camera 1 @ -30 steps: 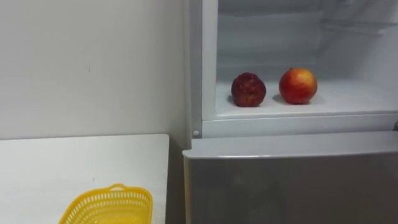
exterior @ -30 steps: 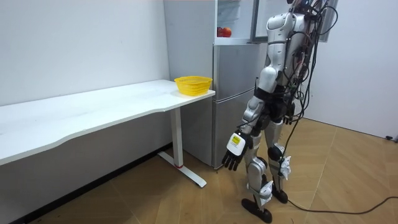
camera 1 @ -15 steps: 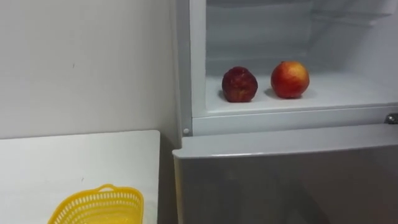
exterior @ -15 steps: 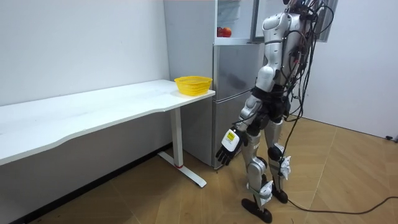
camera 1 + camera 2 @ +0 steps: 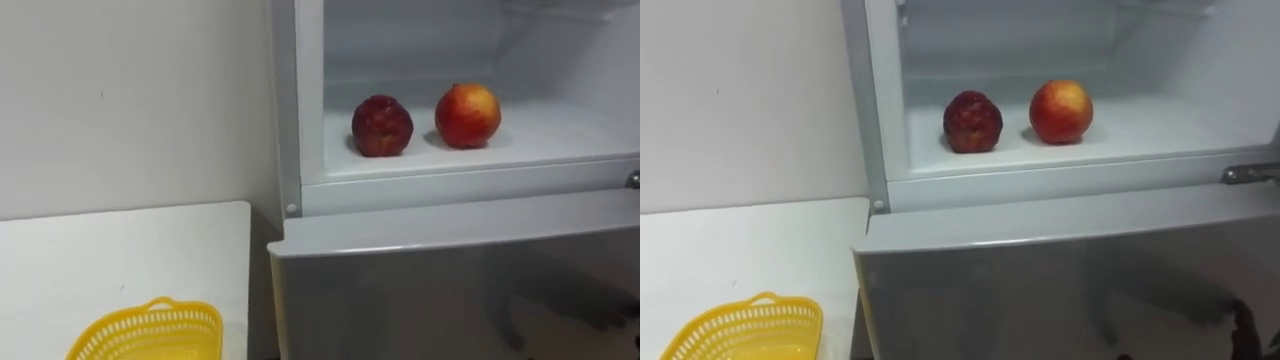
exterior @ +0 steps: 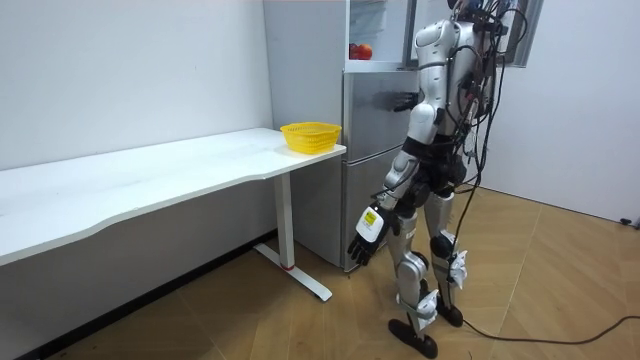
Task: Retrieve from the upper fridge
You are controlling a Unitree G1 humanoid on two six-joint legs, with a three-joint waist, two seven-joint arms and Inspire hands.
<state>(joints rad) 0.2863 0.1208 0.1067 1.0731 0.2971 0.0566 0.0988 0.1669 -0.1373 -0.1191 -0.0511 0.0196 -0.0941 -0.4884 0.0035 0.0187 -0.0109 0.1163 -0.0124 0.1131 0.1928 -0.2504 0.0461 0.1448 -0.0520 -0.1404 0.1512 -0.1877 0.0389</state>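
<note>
Now the robot stands a bit closer to the fridge than it did a moment ago. Its body has leaned in toward the fridge, so the whole picture from its eyes has slid over. The things themselves have not moved.

Closest in, the left hand [image 6: 367, 232] hangs low by the robot's leg, with loose fingers that hold nothing. It has swung a little toward the fridge. A dark shape has come up in front of the grey lower door [image 5: 440, 290]. I think it is the right hand [image 6: 398, 101], but I cannot tell if its fingers are spread or curled.

Next comes the white counter [image 5: 110, 255], with the yellow basket [image 5: 145, 332] sitting on it, just beside the fridge.

Farther back, the upper fridge is open. On its white shelf [image 5: 560, 135] sit the dark red fruit [image 5: 381, 126] and the red and yellow apple [image 5: 467, 115], near each other but not touching. No hand touches them yet.

So I think the robot is getting ready to reach in. The picking up has not started.
</note>
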